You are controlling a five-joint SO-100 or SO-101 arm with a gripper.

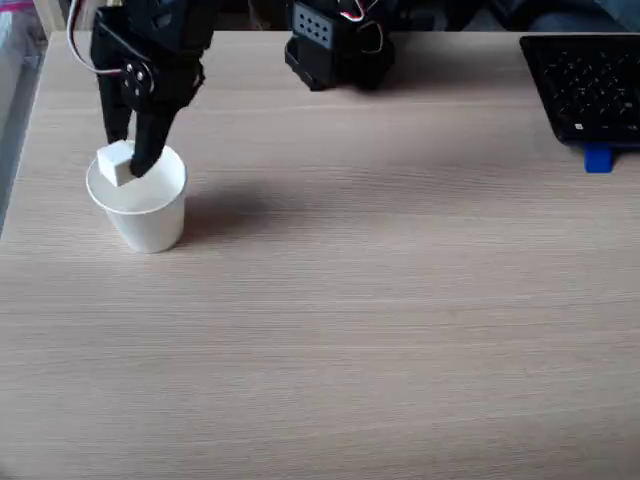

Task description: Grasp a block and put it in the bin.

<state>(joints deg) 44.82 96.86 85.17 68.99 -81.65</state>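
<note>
Cup (140,205) was the landmark in the fixed view, standing on the wooden table (380,330) toward its left side, and everything that mattered happened right over its mouth. Down from above the cup came the black arm, and its gripper (128,162) was clamped on the little white block (115,163), one dark finger to each side of it. That block hung just at the cup's rim, over the left part of the opening, its lower corner looking level with the rim or dipping slightly inside; whether it touched the rim could not be told from this angle. So the pick-up was done, the carry was done, and the block was lined up over the target! What was left, by the look of it, was only the release: jaws apart and the block falling into the cup, then the arm lifting away. Risk seemed small, though the block sat nearer the rim than the centre and might have clipped the edge. Far to the right of the cup lay a keyboard (590,85) with a small blue piece (597,159) beside it, well out of play.
</note>
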